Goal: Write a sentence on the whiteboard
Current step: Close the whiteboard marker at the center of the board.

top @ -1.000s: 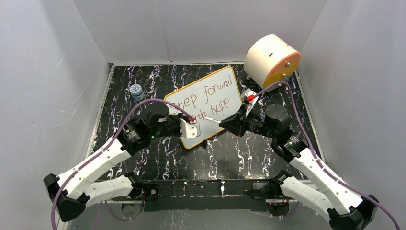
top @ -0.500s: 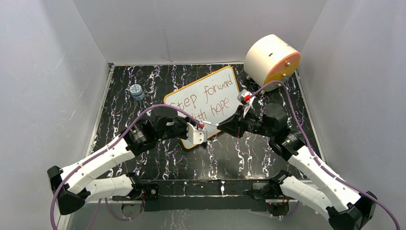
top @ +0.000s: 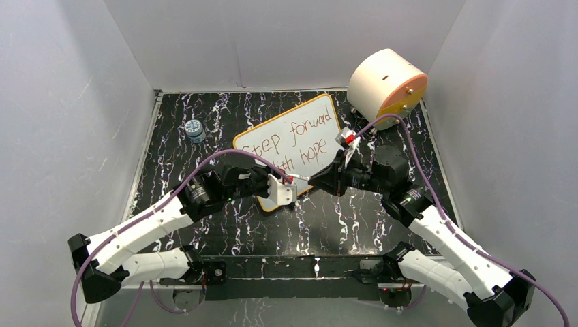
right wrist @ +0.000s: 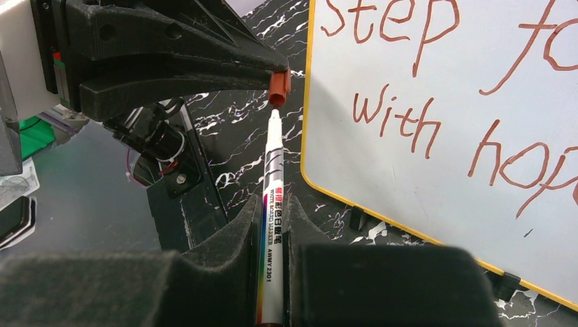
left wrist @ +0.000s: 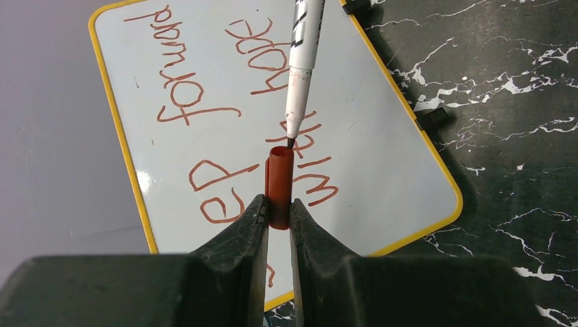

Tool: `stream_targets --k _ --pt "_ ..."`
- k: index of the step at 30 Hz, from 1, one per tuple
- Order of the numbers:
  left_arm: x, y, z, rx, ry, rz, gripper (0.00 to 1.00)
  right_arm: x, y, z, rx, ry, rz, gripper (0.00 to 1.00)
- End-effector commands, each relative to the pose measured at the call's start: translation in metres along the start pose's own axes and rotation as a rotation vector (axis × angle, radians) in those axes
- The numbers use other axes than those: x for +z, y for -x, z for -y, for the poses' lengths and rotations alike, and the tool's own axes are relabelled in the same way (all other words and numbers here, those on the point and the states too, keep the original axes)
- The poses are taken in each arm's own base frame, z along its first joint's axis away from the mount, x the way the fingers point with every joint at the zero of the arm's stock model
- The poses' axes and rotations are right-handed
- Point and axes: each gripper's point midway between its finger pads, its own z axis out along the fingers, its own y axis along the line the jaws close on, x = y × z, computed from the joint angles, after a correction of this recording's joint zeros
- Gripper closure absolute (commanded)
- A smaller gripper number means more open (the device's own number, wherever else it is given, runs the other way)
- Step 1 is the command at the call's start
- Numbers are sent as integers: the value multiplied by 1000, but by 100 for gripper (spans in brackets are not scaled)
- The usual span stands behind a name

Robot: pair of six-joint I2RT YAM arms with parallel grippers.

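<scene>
The whiteboard [top: 326, 107] lies tilted on the black marbled table, with the sentence [top: 300, 142] "Step forward with hope" in reddish-brown on two lines. My left gripper [top: 290, 182] is shut on a red-brown marker cap [left wrist: 279, 180], open end facing away. My right gripper [top: 317, 178] is shut on a white marker [right wrist: 272, 177]. Its tip sits right at the cap's mouth [right wrist: 279, 87], above the board's near corner. The board [left wrist: 382, 157] and writing [left wrist: 204, 102] fill the left wrist view. The right wrist view shows the board [right wrist: 436, 197] and words [right wrist: 409, 116] at right.
A round peach-and-orange drum [top: 387, 85] stands at the back right beside the board. A small blue-lidded jar [top: 195, 129] sits at the back left. Grey walls enclose the table. Purple cables arch over both arms.
My left gripper moved right and nearer with the cap. My right gripper held the marker almost still. Tip and cap have come together end to end.
</scene>
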Motion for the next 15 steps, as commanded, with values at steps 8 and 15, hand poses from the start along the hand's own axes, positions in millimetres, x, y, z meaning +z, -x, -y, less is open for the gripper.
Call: stream_targets --k 8,15 --pt "-2 14 -10 45 18 23 100 0 26 -9 -49 31 54 100" --pt "1 6 -6 62 -1 -26 100 -3 28 -7 -57 10 58 100"
